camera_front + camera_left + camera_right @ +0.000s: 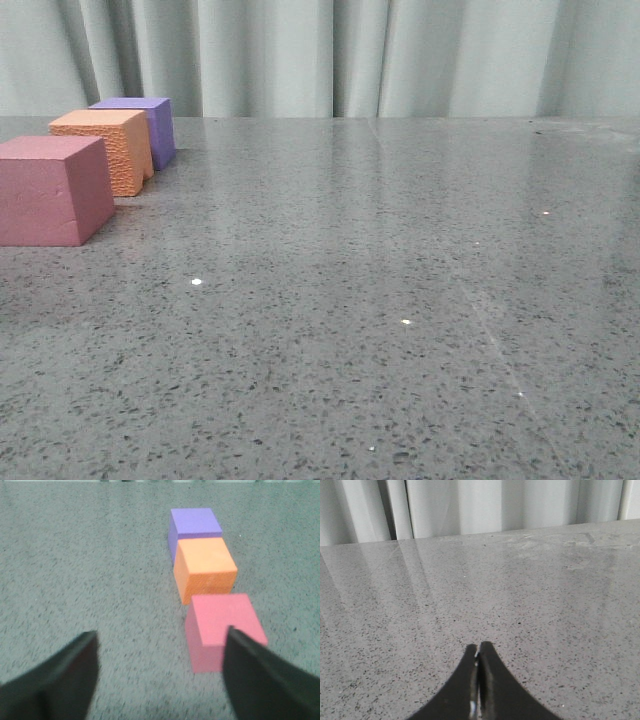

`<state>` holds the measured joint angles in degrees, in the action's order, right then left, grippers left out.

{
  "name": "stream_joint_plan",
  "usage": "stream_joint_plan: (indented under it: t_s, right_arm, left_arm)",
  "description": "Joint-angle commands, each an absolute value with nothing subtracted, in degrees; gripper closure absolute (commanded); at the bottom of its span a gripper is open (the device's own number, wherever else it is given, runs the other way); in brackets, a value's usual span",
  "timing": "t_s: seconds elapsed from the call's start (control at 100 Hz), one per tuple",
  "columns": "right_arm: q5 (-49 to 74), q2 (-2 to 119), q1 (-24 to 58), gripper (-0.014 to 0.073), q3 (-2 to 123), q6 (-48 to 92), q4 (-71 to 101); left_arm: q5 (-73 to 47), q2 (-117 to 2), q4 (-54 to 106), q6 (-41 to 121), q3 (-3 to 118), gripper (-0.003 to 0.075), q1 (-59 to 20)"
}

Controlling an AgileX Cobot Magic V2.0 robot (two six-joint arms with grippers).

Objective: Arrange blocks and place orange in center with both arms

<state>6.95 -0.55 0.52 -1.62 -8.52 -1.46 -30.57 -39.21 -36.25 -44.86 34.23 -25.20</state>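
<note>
Three foam blocks stand in a row at the table's left. The pinkish-red block (52, 190) is nearest, the orange (108, 147) sits in the middle, and the purple block (143, 126) is farthest. The left wrist view shows the same row: pinkish-red (222, 625), orange (206, 569), purple (192, 527). My left gripper (161, 637) is open above bare table, its one finger overlapping the pinkish-red block's edge in the picture, nothing between the fingers. My right gripper (478, 649) is shut on nothing over bare table. Neither gripper shows in the front view.
A grey speckled table (380, 300) runs back to a pale curtain (400, 55). The pinkish-red block lies at the front view's left edge.
</note>
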Motion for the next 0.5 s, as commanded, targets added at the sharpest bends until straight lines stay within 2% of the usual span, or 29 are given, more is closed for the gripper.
stream_joint_plan:
  t_s: [0.0, 0.12, 0.49]
  right_arm:
    - [1.9, -2.0, 0.2, 0.0661, -0.8, -7.9, -1.5]
    - [1.9, -2.0, 0.2, 0.0661, -0.8, -7.9, -1.5]
    - [1.9, -2.0, 0.2, 0.0661, -0.8, -7.9, -1.5]
  left_arm:
    - [-27.3, -34.8, -37.7, -44.8, 32.5, 0.0459, -25.3]
    - [-27.3, -29.9, -37.8, -44.8, 29.5, 0.0735, -25.3]
    - [-28.0, -26.9, -38.6, -44.8, 28.1, 0.0733, -25.3]
